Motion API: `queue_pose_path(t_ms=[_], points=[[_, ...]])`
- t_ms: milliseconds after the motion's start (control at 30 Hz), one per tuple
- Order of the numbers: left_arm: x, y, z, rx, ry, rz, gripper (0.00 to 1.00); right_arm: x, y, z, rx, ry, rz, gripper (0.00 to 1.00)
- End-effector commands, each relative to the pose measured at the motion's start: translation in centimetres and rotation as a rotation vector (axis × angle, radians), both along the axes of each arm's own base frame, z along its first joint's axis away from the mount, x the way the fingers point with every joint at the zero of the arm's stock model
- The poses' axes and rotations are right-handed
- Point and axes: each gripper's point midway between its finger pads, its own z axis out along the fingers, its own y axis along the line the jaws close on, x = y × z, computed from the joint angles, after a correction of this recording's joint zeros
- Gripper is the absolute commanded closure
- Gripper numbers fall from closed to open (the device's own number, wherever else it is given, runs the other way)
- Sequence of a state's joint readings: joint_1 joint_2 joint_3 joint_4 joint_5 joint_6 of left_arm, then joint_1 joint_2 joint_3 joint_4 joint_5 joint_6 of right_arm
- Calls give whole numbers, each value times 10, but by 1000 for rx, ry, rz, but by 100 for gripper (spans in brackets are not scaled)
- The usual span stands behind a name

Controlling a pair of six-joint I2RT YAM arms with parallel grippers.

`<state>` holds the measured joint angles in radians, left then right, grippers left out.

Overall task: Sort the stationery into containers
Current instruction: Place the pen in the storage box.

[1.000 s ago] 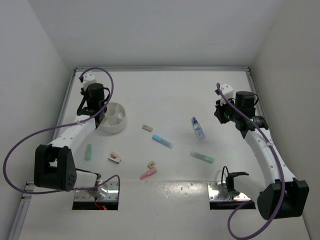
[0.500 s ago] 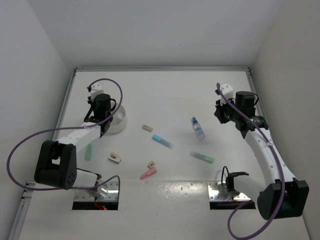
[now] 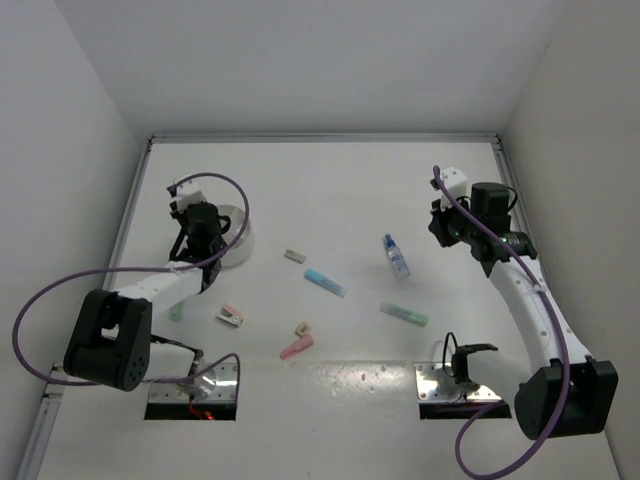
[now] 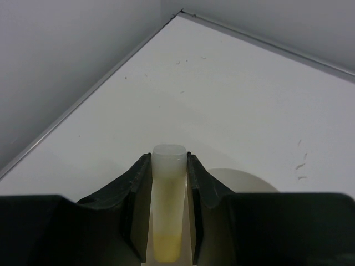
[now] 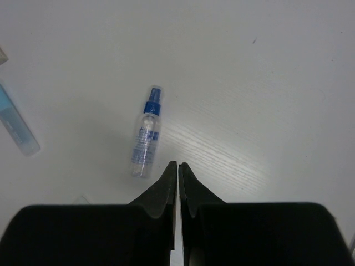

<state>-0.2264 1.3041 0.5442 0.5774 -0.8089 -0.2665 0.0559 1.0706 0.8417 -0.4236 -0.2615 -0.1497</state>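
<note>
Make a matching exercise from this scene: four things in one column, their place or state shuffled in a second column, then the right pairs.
Column one
1. yellow stick
2. spray bottle
3. right tool
4. pink stick

Column two
A. shut, holding nothing
B. lying beside a small tan block
C. clamped in the left tool
D. clear, lying flat on the table

Pairs: 1-C, 2-D, 3-A, 4-B
</note>
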Motion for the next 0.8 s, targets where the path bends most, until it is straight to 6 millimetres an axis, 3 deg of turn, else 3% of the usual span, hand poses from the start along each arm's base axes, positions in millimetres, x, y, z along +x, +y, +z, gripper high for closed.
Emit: queue_pose_path(t_ms=[0,200,600,767], points=[[4,-1,27,-21,-134,16,100,7,2,6,-1,-41,8,97],[11,-2,10,-5,-93,15,100,7,2,6,-1,-41,8,97],[23,4,10,52,-66,42,100,7,2,3,-2,-31,8,97],[24,8,4,28,-62,72,80,7,2,3,-2,-31,8,97]])
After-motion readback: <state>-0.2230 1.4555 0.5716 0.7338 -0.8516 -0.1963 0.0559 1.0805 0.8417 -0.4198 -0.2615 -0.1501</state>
